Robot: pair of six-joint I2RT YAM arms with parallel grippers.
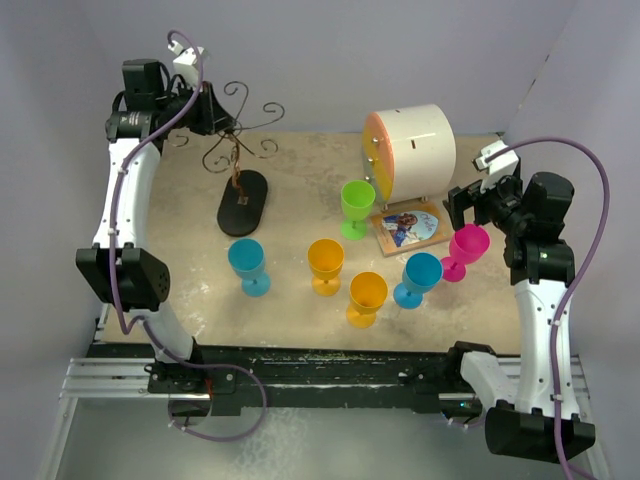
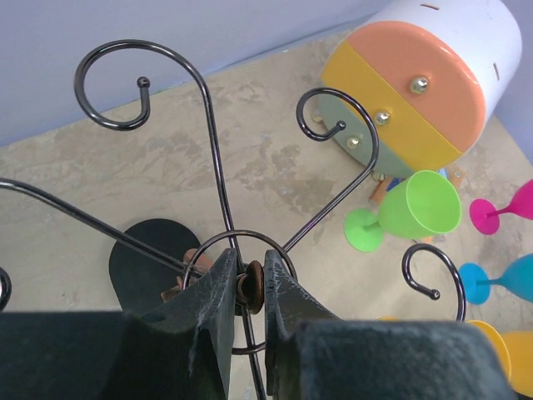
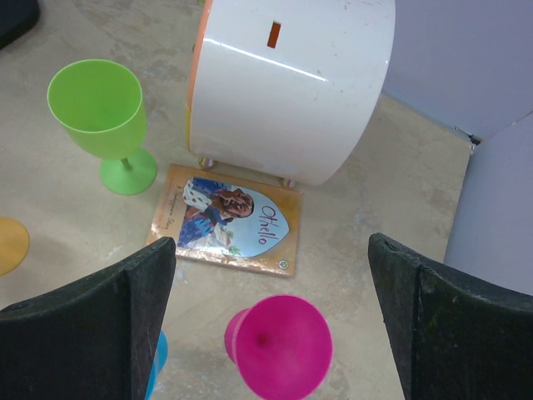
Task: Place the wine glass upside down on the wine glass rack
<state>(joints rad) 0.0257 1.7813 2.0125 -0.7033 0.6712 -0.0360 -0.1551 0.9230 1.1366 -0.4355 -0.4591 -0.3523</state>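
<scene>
Both left tool [image 2: 248,287] fingers [image 2: 212,308] clamp the rack [image 1: 243,203] near table's [image 1: 300,170] rear.

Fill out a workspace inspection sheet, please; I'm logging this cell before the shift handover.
Surface: beige tabletop, smudged.
Job's things: wine glass rack upright at rear left, nothing hung on it; green glass, pink glass, two blue glasses, two orange glasses stand upright.
Clutter: white cylinder on its side; Othello book in front of it.
End effectors: left end effector clamped on the rack's stem; right end effector open above the pink glass.
Cables: purple cables loop along both arms.
Surroundings: pale walls.
</scene>
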